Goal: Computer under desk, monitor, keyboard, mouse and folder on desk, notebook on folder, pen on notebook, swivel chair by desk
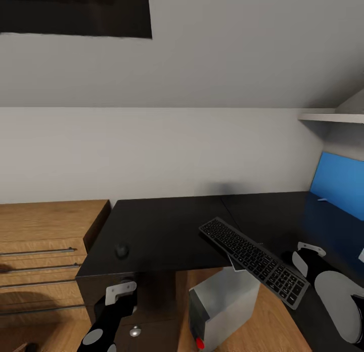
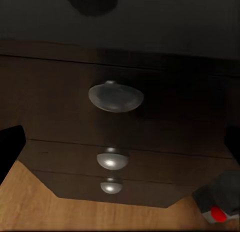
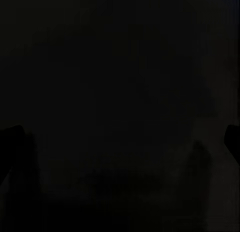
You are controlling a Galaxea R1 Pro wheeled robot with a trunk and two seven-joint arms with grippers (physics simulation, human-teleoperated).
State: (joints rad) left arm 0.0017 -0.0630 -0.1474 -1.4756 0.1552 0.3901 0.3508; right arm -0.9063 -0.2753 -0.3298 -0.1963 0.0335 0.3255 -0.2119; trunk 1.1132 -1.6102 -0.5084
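Note:
The black desk (image 1: 167, 230) runs along the grey wall and turns toward me on the right. On it the black keyboard (image 1: 253, 259) lies slantwise across the inner corner, and the small black mouse (image 1: 121, 251) sits near the left front edge. The silver-grey computer (image 1: 222, 306) stands under the desk, its red button also visible in the left wrist view (image 2: 218, 214). My right gripper (image 1: 299, 258) is at the keyboard's near end, and its wrist view is dark, with the fingers (image 3: 10, 137) wide apart. My left gripper (image 1: 123, 297) is open in front of the desk's drawer knobs (image 2: 116, 97).
A light wooden drawer chest (image 1: 45, 240) stands against the desk's left end. A blue wall panel (image 1: 338, 182) rises at the desk's far right, with a small pale object (image 1: 322, 199) lying before it and a white shelf (image 1: 331, 118) above it. Wooden floor lies below.

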